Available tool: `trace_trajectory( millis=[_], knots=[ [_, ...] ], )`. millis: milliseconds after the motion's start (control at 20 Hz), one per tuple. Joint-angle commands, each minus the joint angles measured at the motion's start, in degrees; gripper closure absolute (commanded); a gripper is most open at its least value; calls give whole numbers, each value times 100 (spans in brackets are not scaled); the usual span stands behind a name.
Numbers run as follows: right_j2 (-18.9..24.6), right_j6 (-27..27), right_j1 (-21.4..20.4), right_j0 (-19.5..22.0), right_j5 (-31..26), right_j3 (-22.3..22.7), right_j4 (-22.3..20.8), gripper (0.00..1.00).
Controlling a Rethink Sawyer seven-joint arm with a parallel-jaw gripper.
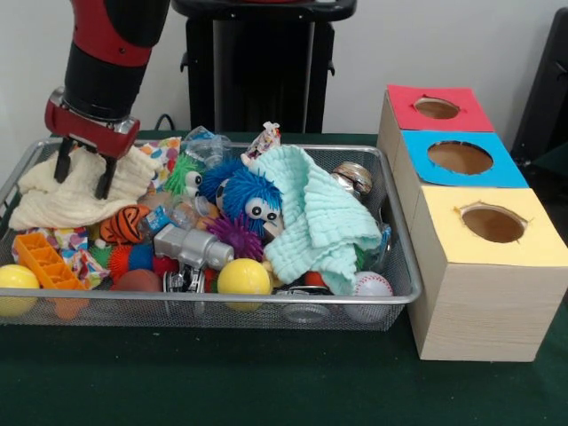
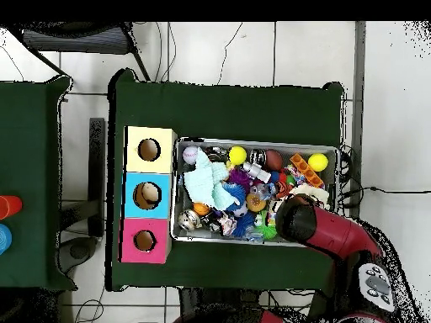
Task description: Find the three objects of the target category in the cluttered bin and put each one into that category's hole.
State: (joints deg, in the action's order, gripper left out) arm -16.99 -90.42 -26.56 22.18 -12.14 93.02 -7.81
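Hovering with open jaws over the cream cloth (image 1: 75, 191) in the bin (image 1: 266, 306), the gripper (image 1: 84, 173) holds nothing, so sorting seems barely begun.

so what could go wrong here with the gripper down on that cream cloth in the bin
1. The gripper has its fingers spread over the cream cloth; closing may bunch the cloth and drag toys beneath it.
2. It works close to the mesh bin's corner, so a finger could catch the rim.
3. Lifted cloth might snag the orange block nearby.
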Motion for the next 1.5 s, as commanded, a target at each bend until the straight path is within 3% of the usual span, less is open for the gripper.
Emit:
trace_trajectory(
  millis=[50, 950, 1500],
  knots=[
    [719, -653, 115, 144, -908, -401, 353, 0],
    [588, -651, -264, -9, -860, -106, 260, 0],
    [826, -415, -261, 214, -893, -90, 182, 0]
  ],
)
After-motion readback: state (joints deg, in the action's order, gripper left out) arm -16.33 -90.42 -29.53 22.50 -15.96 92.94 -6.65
